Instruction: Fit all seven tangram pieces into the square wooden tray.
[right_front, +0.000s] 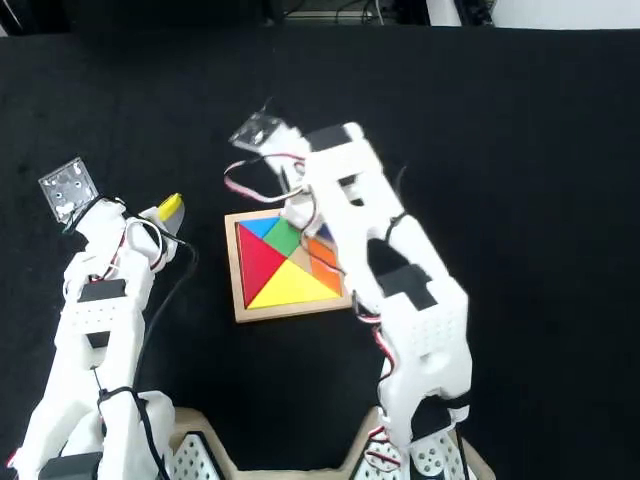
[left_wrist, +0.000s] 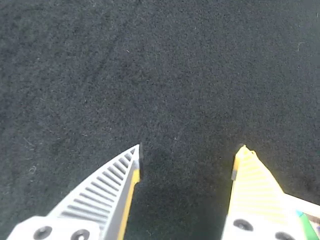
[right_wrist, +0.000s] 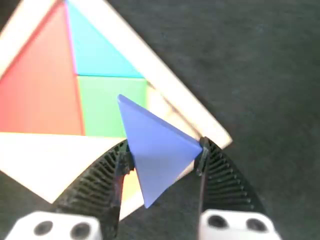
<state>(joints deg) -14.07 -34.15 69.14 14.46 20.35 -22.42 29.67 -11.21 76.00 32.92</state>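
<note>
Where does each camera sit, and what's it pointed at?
High view: fixed overhead, looking down on the table, the tray, the left arm and right arm.
Left wrist view: on the left arm, facing bare table past the open left gripper.
Right wrist view: on the right arm, facing the tray corner past the right gripper, shut on a blue triangle.
Shared: high and right wrist views both show the tray.

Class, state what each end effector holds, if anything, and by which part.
The right end effector holds the blue triangle, pinched between one edge and the opposite corner. The left end effector is open and holds nothing.
</note>
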